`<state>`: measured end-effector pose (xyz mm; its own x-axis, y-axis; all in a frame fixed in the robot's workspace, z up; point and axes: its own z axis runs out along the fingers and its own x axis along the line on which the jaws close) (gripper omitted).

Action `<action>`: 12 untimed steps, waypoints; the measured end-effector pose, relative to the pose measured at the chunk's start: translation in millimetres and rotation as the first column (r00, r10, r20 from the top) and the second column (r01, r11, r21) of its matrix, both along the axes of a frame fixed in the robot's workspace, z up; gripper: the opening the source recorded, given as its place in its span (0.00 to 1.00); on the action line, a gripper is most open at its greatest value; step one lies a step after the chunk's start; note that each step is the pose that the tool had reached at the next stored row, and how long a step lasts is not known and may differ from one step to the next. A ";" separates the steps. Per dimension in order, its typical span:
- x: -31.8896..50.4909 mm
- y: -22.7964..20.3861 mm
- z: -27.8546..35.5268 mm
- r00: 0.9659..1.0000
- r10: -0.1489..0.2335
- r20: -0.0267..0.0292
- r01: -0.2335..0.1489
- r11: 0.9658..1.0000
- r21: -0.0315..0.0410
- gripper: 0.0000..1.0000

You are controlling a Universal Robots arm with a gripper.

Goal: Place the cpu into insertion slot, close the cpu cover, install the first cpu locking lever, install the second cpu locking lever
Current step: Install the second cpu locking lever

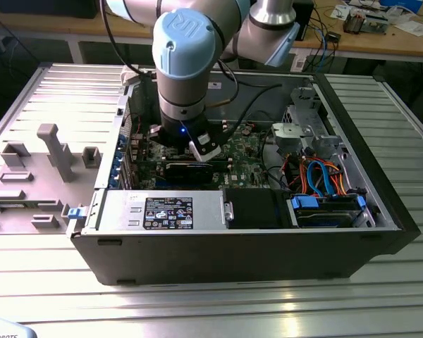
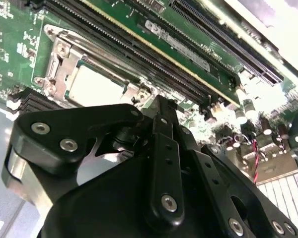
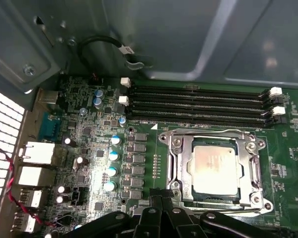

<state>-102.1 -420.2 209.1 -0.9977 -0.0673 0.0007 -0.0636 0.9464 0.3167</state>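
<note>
Gripper (image 3: 161, 206): seen at the near edge of the socket in both wrist views; the fingers are drawn together into a narrow stack, and whether anything thin is pinched between them cannot be told.
Cpu (image 3: 214, 169): seated flat in the insertion slot (image 3: 175, 186), its silver-grey top exposed through the square opening.
Cpu cover (image 3: 253, 173): laid down over the chip's edges, framing it; judged closed.
Locking levers: a wire bar (image 3: 208, 133) is seen along the far edge of the socket; whether either lever is fully hooked cannot be told.
Risk, near: a fingertip could be dragged across the cover or the chip top if the descent is slightly off, the gripper being just beside the frame.
Risk, middle: a lever could spring back if released before it is caught under its hook.
Memory slots (image 3: 198, 104): lying just beyond the socket, they could be struck by a lever sweep.
Capacitors (image 3: 111, 163): standing near the socket's side, they could be clipped by a sideways correction.
</note>
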 end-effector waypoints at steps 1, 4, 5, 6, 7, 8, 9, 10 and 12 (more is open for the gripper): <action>0.0 0.0 5.8 1.000 0.000 0.000 0.000 1.000 0.000 0.11; 0.0 0.0 17.0 1.000 0.000 0.000 0.000 1.000 0.000 0.11; 0.0 0.0 17.1 1.000 0.000 0.000 0.000 1.000 0.000 0.11; 0.0 0.0 17.1 1.000 0.000 0.000 0.000 1.000 0.000 0.11; 0.0 0.0 17.1 1.000 0.000 0.000 0.000 1.000 0.000 0.11; 0.0 0.0 17.1 1.000 0.000 0.000 0.000 1.000 0.000 0.11; -0.1 0.0 17.1 1.000 0.000 0.000 0.000 1.000 0.000 0.11; -0.1 0.0 17.1 1.000 0.000 0.000 0.000 1.000 0.000 0.11; -0.1 0.0 17.1 1.000 0.000 0.000 0.000 1.000 0.000 0.11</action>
